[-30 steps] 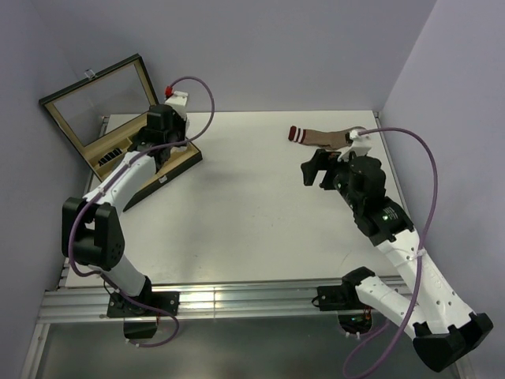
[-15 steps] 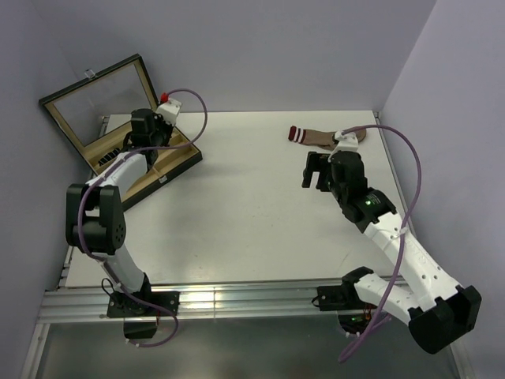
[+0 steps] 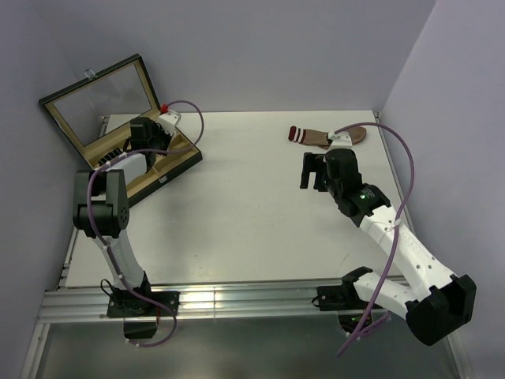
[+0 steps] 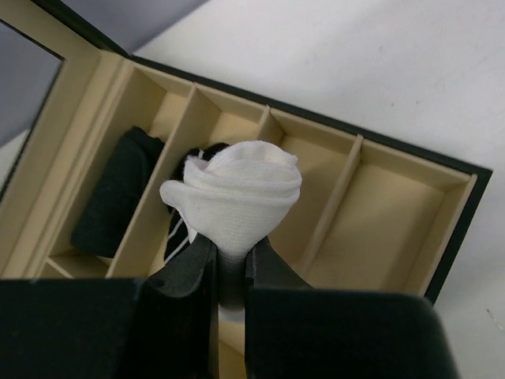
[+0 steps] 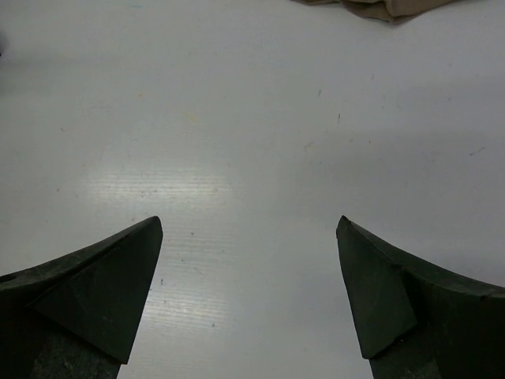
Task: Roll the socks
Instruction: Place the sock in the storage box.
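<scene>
My left gripper [image 4: 230, 249] is shut on a white sock [image 4: 233, 186], a compact roll that it holds above the divided compartments of the open box [image 4: 394, 193]. A dark sock roll [image 4: 118, 193] lies in a compartment to the left, and another dark one [image 4: 183, 234] shows just behind the white roll. In the top view the left gripper [image 3: 136, 140] is over the box [image 3: 175, 163] at the back left. A brown sock [image 3: 323, 137] with a red-and-white cuff lies flat at the back right. My right gripper [image 3: 311, 170] stands open a little in front of it, with nothing between its fingers [image 5: 118, 276].
The box's glass lid [image 3: 102, 103] stands up toward the back left wall. Purple walls close in the table [image 3: 237, 213] at the back and right. A metal rail [image 3: 237, 300] runs along the near edge by the arm bases.
My left gripper has moved left over the box's compartments with the white roll. The right arm has come down a little, away from the brown sock, and stays open.
</scene>
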